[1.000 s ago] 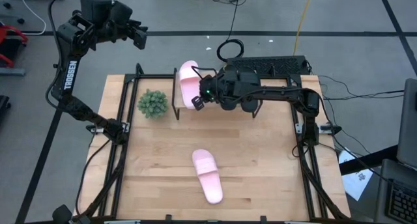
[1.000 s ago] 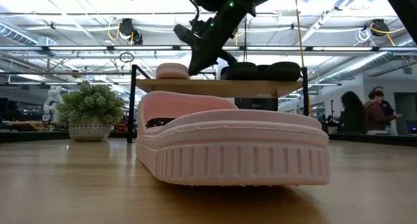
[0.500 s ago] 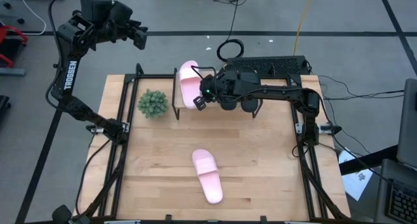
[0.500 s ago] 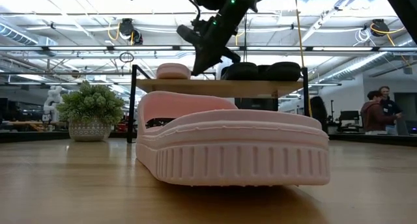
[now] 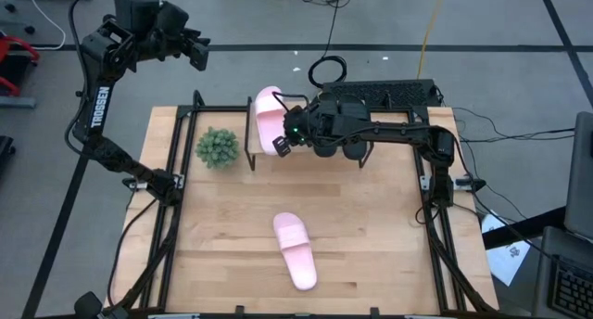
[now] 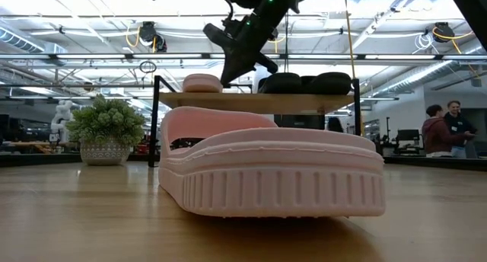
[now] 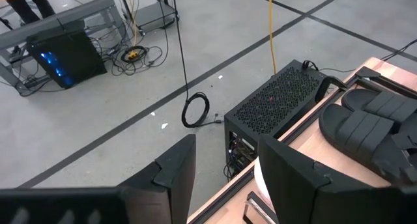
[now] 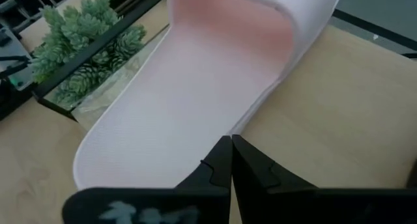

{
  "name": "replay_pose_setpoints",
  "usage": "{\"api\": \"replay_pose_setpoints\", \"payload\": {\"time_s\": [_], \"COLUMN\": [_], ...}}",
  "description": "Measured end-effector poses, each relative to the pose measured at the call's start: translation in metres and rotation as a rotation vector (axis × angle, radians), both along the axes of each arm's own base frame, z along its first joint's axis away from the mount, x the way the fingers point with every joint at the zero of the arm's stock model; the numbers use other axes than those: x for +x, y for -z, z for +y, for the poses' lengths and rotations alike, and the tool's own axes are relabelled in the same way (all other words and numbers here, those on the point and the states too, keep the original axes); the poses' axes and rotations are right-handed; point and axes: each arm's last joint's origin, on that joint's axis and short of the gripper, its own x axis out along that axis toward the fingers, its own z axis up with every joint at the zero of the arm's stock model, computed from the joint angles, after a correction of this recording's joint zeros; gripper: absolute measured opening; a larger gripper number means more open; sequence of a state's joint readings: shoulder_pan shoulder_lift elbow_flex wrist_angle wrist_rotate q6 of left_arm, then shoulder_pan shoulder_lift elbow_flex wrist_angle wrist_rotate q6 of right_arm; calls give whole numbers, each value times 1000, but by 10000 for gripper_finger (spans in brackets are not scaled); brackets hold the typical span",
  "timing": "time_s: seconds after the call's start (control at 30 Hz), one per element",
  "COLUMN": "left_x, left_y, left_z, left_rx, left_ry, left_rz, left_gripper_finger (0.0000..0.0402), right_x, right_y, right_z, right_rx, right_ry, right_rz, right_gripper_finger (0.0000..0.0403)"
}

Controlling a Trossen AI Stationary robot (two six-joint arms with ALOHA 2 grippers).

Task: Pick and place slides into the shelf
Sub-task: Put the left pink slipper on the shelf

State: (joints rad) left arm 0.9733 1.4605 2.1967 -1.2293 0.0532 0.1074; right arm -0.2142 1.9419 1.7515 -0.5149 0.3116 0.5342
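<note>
One pink slide (image 5: pixel 267 120) lies sole-down on the shelf (image 6: pixel 259 102) at its left end, seen close in the right wrist view (image 8: pixel 189 87). Two black slides (image 6: pixel 304 83) sit on the plank to its right. A second pink slide (image 5: pixel 295 249) rests on its sole on the tabletop near the front. My right gripper (image 8: pixel 231 146) is shut, its tips at the shelved pink slide's side edge, toward the heel. My left gripper (image 7: pixel 228 178) hangs open, high beyond the table's far left corner, with nothing between its fingers. My right gripper reaches in slanting down from the table's right, its shut fingertips (image 6: pixel 226 78) at the shelved pink slide's side edge (image 8: pixel 215 142). I cannot tell whether they touch it. The slide lies flat on the plank.
A small potted plant (image 5: pixel 218 147) stands on the table just left of the shelf. A black perforated box (image 7: pixel 280 100) sits behind the table's far edge. People stand far off in the room (image 6: pixel 441 129). Bare tabletop lies around the front pink slide.
</note>
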Motion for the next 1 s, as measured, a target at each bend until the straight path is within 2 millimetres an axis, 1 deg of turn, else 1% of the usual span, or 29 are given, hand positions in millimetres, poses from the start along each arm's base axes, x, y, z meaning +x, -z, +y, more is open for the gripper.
{"api": "replay_pose_setpoints", "payload": {"time_s": [0.2, 0.53, 0.8, 1.0], "left_x": [0, 0, 0, 0], "left_y": [0, 0, 0, 0], "left_z": [0, 0, 0, 0], "left_rx": [0, 3, 10, 10], "left_ry": [1, 4, 10, 9], "left_rz": [0, 4, 13, 13], "left_gripper_finger": [168, 168, 168, 168], "right_x": [3, 10, 15, 15], "right_y": [9, 14, 12, 12], "right_z": [0, 1, 2, 2], "right_rx": [25, 54, 60, 53], "right_ry": [19, 14, -11, -22], "right_rz": [17, -24, -81, -74], "right_gripper_finger": [0, 0, 0, 0]}}
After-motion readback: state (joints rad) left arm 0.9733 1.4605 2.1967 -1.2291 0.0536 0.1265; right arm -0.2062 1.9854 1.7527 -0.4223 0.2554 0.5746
